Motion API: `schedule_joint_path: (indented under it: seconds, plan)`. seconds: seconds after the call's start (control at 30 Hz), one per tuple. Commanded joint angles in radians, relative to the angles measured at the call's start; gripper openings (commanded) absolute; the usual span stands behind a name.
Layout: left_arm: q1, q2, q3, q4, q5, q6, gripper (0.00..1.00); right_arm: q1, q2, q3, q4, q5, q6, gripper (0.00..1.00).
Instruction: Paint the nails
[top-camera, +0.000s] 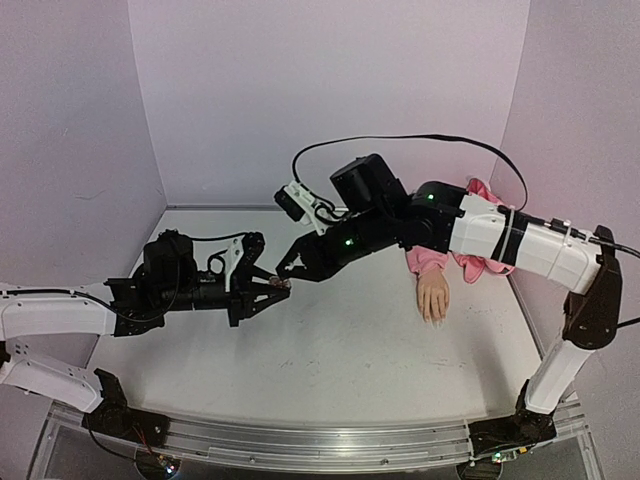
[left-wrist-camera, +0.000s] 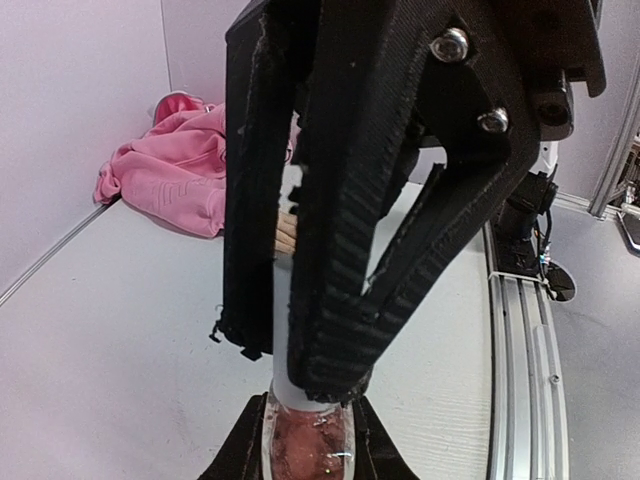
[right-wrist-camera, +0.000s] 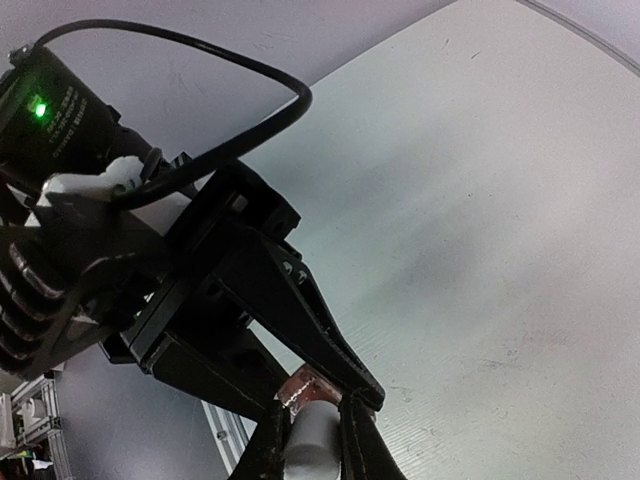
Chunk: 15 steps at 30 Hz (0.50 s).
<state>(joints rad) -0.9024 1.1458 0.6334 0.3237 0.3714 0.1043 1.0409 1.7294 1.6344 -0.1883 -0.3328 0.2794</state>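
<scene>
The small pinkish polish bottle (left-wrist-camera: 305, 450) sits between the jaws of my left gripper (left-wrist-camera: 305, 430), which is shut on its glass body. My right gripper (right-wrist-camera: 312, 425) comes in from the opposite side and is shut on the bottle's white cap (right-wrist-camera: 312, 445). In the top view both grippers meet above the table's left half, the left gripper (top-camera: 272, 291) touching tips with the right gripper (top-camera: 293, 271). The flesh-coloured mannequin hand (top-camera: 434, 297) lies far to the right, palm down, sticking out of a pink sleeve (top-camera: 425, 259). Its nails (top-camera: 436, 318) point toward the near edge, too small to make out.
A bunched pink garment (top-camera: 483, 262) lies at the back right against the wall, also seen as pink cloth (left-wrist-camera: 170, 170) in the left wrist view. White walls enclose three sides. A metal rail (top-camera: 320, 442) runs along the near edge.
</scene>
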Motion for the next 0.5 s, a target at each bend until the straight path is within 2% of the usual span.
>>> schedule_joint_path:
  seconds: [0.0,0.17,0.47]
  plan:
    - [0.005,0.004,0.02,0.018,0.051,-0.005,0.0,0.03,-0.071,0.009,0.009,-0.049,-0.101,0.0]
    - [0.005,0.017,0.031,0.017,0.143,-0.005,0.0,0.054,-0.046,0.018,-0.066,-0.079,-0.211,0.0]
    - [0.004,0.035,0.04,0.006,0.153,-0.009,0.0,0.054,-0.073,0.019,-0.07,-0.034,-0.199,0.0]
